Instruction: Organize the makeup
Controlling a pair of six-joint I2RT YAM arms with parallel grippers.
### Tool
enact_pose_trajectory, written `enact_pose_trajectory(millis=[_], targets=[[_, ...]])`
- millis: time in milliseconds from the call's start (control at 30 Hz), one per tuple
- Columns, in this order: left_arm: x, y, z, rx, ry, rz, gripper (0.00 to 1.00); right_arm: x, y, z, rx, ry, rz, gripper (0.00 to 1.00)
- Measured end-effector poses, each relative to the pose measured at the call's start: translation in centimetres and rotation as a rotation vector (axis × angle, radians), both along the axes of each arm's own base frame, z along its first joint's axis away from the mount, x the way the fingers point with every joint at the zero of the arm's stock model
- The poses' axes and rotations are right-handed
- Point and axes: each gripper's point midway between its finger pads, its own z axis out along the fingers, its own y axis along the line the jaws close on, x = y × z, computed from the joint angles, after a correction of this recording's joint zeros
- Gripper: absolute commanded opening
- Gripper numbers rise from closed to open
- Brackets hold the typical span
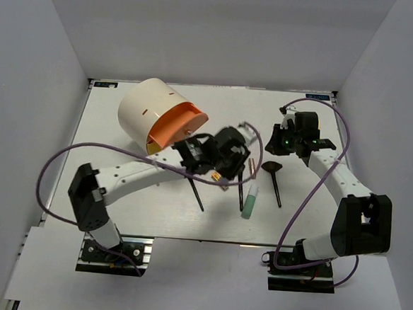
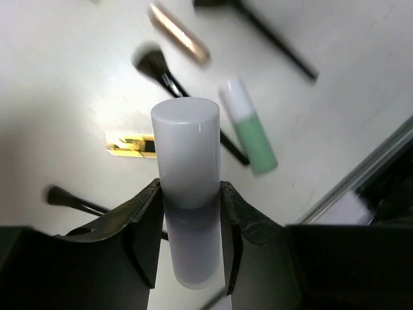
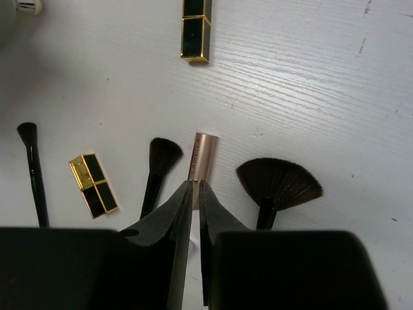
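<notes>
My left gripper [image 2: 190,188] is shut on a pale lavender tube [image 2: 186,148] and holds it above the table; in the top view the gripper [image 1: 224,155] is at mid-table. Below it lie a mint green tube [image 2: 249,134], a gold-and-black lipstick [image 2: 131,144], a rose-gold tube [image 2: 179,33] and black-handled brushes [image 2: 168,77]. My right gripper [image 3: 195,185] is shut and empty, hovering over the rose-gold tube [image 3: 203,155]. Beside that tube lie a round brush [image 3: 159,169], a fan brush [image 3: 279,183], a thin brush [image 3: 33,174] and two lipsticks [image 3: 94,185] [image 3: 195,29].
A big cream cylinder with an orange front [image 1: 159,116] lies at the back left, close to the left arm. The mint tube [image 1: 249,200] and a fan brush [image 1: 273,172] lie between the two arms. Grey walls enclose the white table [image 1: 117,212].
</notes>
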Motion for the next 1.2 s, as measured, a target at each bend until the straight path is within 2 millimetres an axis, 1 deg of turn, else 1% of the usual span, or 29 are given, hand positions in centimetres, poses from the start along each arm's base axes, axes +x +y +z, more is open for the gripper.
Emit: enact_pose_trajectory(millis=[67,100,133,200,233,300,433,500,600,700,800,867,1033,1100,1133,1200], targets=[[2.3,0.6,5.5,-0.086,-0.097,0.047,0.06,-0.2,0.3,0.1,0.014,0.003,0.015,0.15],[3.5,1.2,7.9,-0.118,-0.143,0.076,0.06,-0.2,0.4,0.1,0.019,0.004,0.02,0.15],[4.9,2.2,10.2,-0.143,-0.192,0.108,0.03,-0.3,0.6,0.2,0.026,0.005,0.028,0.15],[6.9,4.1,12.9,-0.156,-0.261,0.167,0.02,-0.4,0.8,0.2,0.037,0.007,0.04,0.15],[8.1,5.4,13.8,-0.151,-0.292,0.199,0.0,-0.5,1.0,0.3,0.042,0.008,0.046,0.15],[10.0,7.7,15.0,-0.127,-0.337,0.251,0.0,-0.6,1.1,0.3,0.05,0.009,0.056,0.15],[13.7,12.1,16.4,-0.05,-0.407,0.336,0.0,-0.8,1.5,0.4,0.065,0.012,0.072,0.15],[15.2,13.6,17.1,-0.017,-0.437,0.358,0.0,-0.8,1.6,0.5,0.071,0.011,0.079,0.15],[16.8,15.2,17.4,0.028,-0.47,0.369,0.02,-0.8,1.8,0.7,0.077,0.006,0.086,0.15],[17.6,16.6,17.2,0.07,-0.481,0.368,0.03,-0.9,1.8,1.2,0.081,-0.007,0.088,0.15],[17.9,17.2,17.1,0.088,-0.487,0.36,0.05,-1.0,1.8,1.6,0.084,-0.021,0.089,0.15],[17.9,17.3,16.2,0.105,-0.475,0.345,0.06,-1.2,1.8,1.7,0.086,-0.025,0.091,0.15],[17.3,17.5,12.9,0.164,-0.413,0.305,0.09,-1.3,1.8,1.5,0.088,-0.022,0.092,0.15],[17.1,17.7,12.1,0.181,-0.396,0.299,0.15,-1.3,1.9,1.6,0.089,-0.022,0.093,0.16],[17.0,17.7,11.7,0.189,-0.39,0.297,0.23,-1.3,1.9,1.6,0.09,-0.022,0.093,0.16],[16.9,17.8,11.2,0.199,-0.381,0.294,0.29,-1.3,1.9,1.6,0.09,-0.022,0.094,0.16]])
